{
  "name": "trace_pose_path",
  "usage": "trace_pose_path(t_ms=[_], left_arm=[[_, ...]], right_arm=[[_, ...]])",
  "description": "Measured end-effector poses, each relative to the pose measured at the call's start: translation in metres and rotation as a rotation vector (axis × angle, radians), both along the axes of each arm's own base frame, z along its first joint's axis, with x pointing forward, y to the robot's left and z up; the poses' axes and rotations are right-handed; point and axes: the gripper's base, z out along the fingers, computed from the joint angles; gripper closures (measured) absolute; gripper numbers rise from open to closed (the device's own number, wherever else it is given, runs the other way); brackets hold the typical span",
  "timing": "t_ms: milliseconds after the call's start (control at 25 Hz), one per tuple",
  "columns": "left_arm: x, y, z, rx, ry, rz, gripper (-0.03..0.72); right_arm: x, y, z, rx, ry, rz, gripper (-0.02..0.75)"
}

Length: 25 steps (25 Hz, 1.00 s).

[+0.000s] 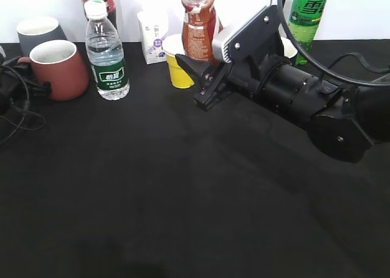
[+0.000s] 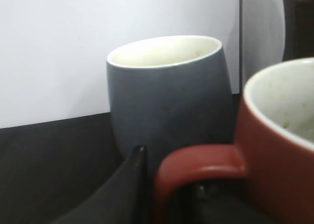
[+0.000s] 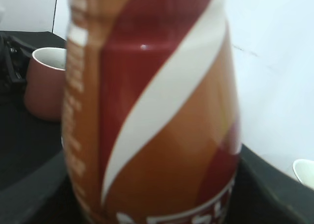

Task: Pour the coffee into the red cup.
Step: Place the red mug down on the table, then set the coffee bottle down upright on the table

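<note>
The small curvy clear bottle of brown coffee [image 1: 198, 23] with its brown, orange and white label is held upright at the top centre of the exterior view, above the black surface [image 1: 183, 186], and it fills the right wrist view [image 3: 152, 111] as a close blur. The right claw [image 1: 196, 80] reaches in from the right of the frame with its dark fingers closed around the lower part of the bottle, beside a small yellow cup [image 1: 177, 63]. The rounded matte brick-red ceramic mug [image 1: 58, 69] with white inside sits at the upper left, a dark grey mug [image 1: 39, 33] just behind it and a clear green-labelled water bottle [image 1: 106, 52] just to its right. In the left wrist view the left claw [image 2: 164, 197] sits at the red mug's loop handle [image 2: 196, 167], one dark finger [image 2: 132, 184] outside the loop; it stands about a third open.
</note>
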Motion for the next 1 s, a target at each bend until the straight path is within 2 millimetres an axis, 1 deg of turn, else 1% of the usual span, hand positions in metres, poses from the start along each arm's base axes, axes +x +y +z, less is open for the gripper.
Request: trace_pose_path(t_ms=[80, 120, 280, 360, 480, 560, 640, 720, 800, 920, 1000], left_arm=[[-0.004, 0.000, -0.001, -0.003, 0.002, 0.000, 0.439], [-0.007, 0.000, 0.000, -0.005, 0.004, 0.000, 0.429], [-0.014, 0.000, 0.004, -0.006, 0.008, 0.000, 0.421], [-0.025, -0.001, 0.003, -0.007, 0.030, 0.000, 0.421], [-0.044, -0.001, -0.007, -0.009, 0.099, 0.000, 0.416], [-0.054, -0.001, -0.003, -0.009, 0.110, 0.000, 0.416], [-0.067, -0.002, 0.009, -0.008, 0.099, -0.003, 0.416], [-0.088, -0.004, 0.024, -0.001, 0.085, -0.025, 0.415], [-0.108, -0.007, 0.040, 0.000, 0.055, -0.035, 0.415], [-0.118, -0.019, 0.067, 0.004, -0.036, -0.082, 0.415], [-0.123, -0.035, 0.079, 0.014, -0.060, -0.159, 0.415]], right_arm=[[0.000, 0.000, 0.000, 0.000, 0.000, 0.000, 0.202], [0.000, 0.000, 0.000, 0.000, 0.000, -0.001, 0.202], [0.000, 0.000, 0.000, 0.004, 0.002, -0.006, 0.202], [0.001, -0.001, 0.000, 0.005, 0.003, -0.010, 0.202], [0.001, -0.001, 0.000, 0.007, 0.003, -0.010, 0.202], [0.001, -0.001, 0.000, 0.008, 0.003, -0.012, 0.202], [0.001, -0.001, 0.000, 0.010, 0.003, -0.013, 0.202], [0.002, -0.002, 0.001, 0.018, 0.008, -0.024, 0.202], [0.004, -0.005, 0.003, 0.071, 0.041, -0.070, 0.202], [0.003, -0.009, 0.019, 0.117, 0.028, -0.102, 0.202], [0.003, -0.016, 0.035, 0.166, 0.034, -0.162, 0.202]])
